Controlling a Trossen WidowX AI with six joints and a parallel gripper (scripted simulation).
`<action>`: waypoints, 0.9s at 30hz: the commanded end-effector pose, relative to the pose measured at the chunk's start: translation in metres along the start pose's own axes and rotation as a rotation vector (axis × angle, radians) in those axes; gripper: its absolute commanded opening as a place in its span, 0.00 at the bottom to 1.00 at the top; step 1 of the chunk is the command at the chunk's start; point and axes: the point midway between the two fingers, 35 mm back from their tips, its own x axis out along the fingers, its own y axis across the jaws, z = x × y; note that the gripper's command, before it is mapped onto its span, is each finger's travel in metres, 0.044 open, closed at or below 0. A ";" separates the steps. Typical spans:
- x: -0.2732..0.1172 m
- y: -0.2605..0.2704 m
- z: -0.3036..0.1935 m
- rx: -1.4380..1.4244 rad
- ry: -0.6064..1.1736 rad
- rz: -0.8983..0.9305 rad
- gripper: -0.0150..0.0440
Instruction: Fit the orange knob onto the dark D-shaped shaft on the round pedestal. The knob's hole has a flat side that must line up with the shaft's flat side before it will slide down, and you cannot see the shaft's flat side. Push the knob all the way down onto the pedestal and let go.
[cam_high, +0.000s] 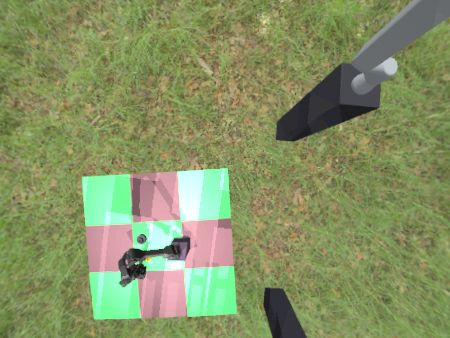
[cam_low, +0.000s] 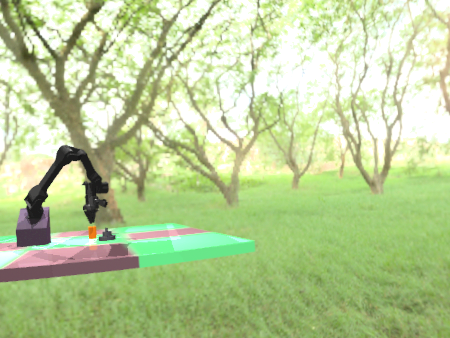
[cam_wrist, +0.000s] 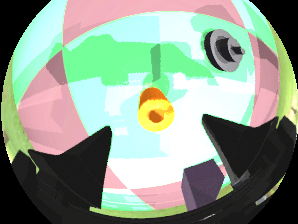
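Observation:
The orange knob (cam_high: 148, 259) (cam_low: 92, 232) (cam_wrist: 155, 116) stands upright on the checkered table. The wrist view shows the hole in its top. My gripper (cam_low: 91, 221) (cam_wrist: 158, 124) is open and empty, above the knob. In the wrist view its two black fingertips are wide apart, one on each side of the knob and not touching it. The round dark pedestal (cam_high: 141, 239) (cam_low: 107, 237) (cam_wrist: 218, 52) stands beside the knob, at the upper right in the wrist view, with its shaft pointing up. The shaft's flat side cannot be made out.
The checkered table (cam_high: 207, 195) (cam_low: 195, 245) carries the arm's purple base block (cam_high: 185, 248) (cam_low: 33, 233) (cam_wrist: 202, 184). Large dark shapes (cam_high: 325, 102) (cam_high: 284, 312) show at the right in the top view. Grass and trees surround the table.

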 end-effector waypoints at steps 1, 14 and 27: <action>0.005 -0.001 -0.001 -0.005 0.000 -0.004 1.00; 0.026 0.000 0.000 -0.005 0.002 -0.002 1.00; 0.047 0.000 0.000 -0.006 0.002 -0.002 1.00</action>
